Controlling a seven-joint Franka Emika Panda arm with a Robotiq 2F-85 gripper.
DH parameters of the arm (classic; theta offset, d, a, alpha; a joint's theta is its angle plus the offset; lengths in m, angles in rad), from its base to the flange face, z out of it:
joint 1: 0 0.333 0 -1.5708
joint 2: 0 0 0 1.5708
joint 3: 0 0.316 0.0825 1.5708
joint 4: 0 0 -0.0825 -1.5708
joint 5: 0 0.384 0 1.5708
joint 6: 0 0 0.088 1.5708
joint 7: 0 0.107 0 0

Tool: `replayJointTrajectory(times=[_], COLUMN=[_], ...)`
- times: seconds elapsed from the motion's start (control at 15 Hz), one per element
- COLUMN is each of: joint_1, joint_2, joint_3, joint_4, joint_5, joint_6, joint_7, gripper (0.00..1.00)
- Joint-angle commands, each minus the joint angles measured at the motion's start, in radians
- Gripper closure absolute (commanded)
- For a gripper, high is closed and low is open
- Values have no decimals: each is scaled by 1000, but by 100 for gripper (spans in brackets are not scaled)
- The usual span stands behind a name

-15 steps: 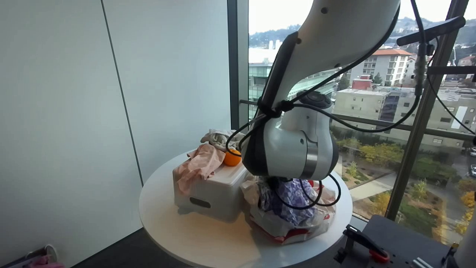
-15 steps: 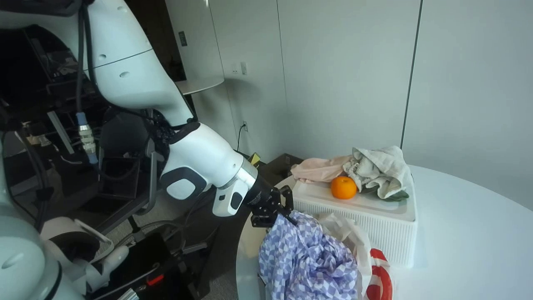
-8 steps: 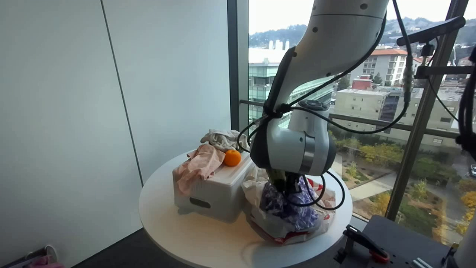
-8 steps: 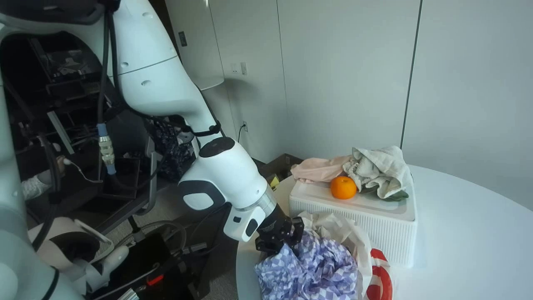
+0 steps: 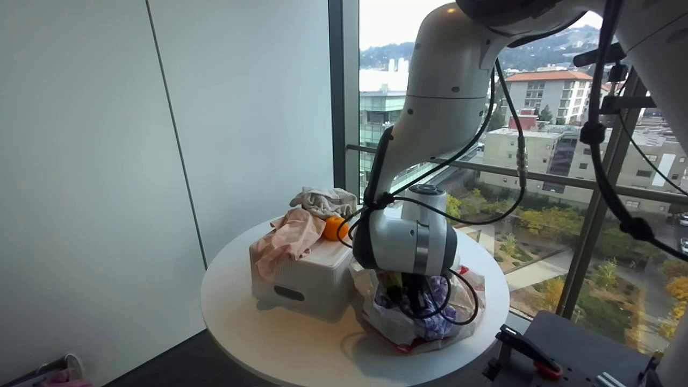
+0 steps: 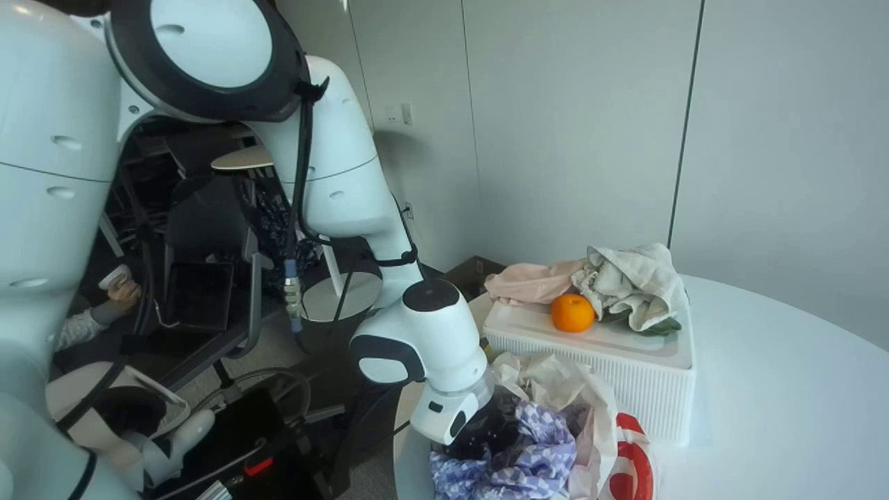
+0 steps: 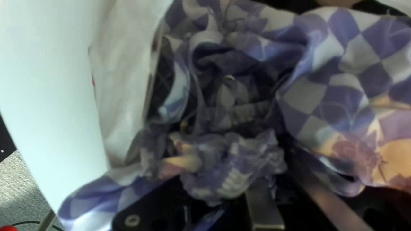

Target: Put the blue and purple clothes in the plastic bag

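- I'm seeing the arm arching over the white table in both exterior views, its wrist pointing down.
- The white box is standing on the table, just beside the plastic bag.
- That bag is sitting with its mouth open, its pale walls crumpling around the purple checked cloth.
- The purple checked cloth is lying bunched in the mouth; in the wrist view, one fold is showing past the bag's edge.
- A grey cloth and a pink cloth are resting on top of the box.
- My gripper is hanging in the bag's mouth, its dark fingers touching the purple fabric; a ruffle is covering the tips, so I'm not able to tell whether they're standing apart or clamping on cloth.
- Red print, curved bands on white, is showing on the bag's outside; I'm not managing to read a brand in it.
- An orange is lying beside the pink cloth.
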Motion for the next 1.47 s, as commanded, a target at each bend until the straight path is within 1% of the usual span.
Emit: replayJointTrajectory(times=[0.0,0.2,0.27,0.33,0.4,0.53,0.73,0.93,1.2,1.4], joint_1=[-5,2,21,64,81,147,267,380,575,713], joint_2=[154,130,115,93,61,1,-81,-170,-269,-323], joint_3=[-11,-17,-32,-68,-80,-120,-211,-301,-475,-612], joint_4=[108,87,73,45,18,-45,-141,-223,-299,-322], joint_5=[-18,-21,-27,-30,-32,-28,-24,-18,-31,-34], joint_6=[-20,-22,-29,-37,-41,-26,-34,-23,-41,-34], joint_7=[0,-6,2,10,7,9,7,2,0,2], gripper=[90,88,63,63,60,45,21,1,0,0])
